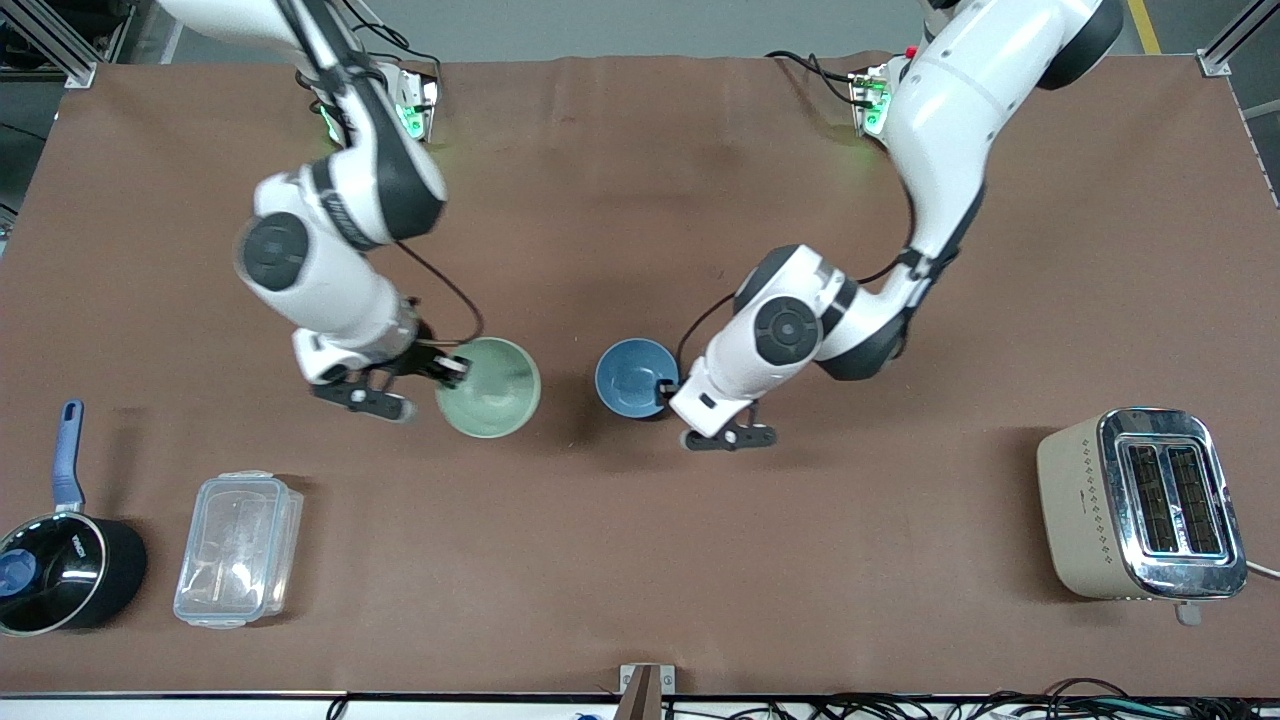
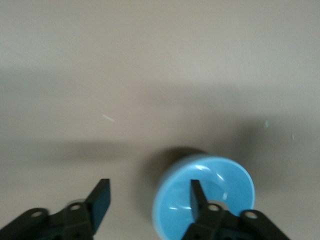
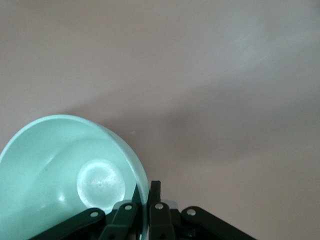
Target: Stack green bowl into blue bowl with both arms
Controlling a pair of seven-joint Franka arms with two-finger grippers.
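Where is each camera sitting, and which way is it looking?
Front view: high across the table, facing both arms; the right end effector grips the green bowl, lifted and tilted; the left end effector is at the blue bowl.
Left wrist view: on the left arm's wrist, looking down past its open end effector, one finger above the blue bowl.
Right wrist view: on the right arm's wrist, looking past its end effector shut on the green bowl's rim.
Shared: each wrist's bowl also shows in the front view.

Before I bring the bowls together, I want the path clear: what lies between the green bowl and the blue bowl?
Nothing: the front view shows only bare brown table between the green bowl and the blue bowl.
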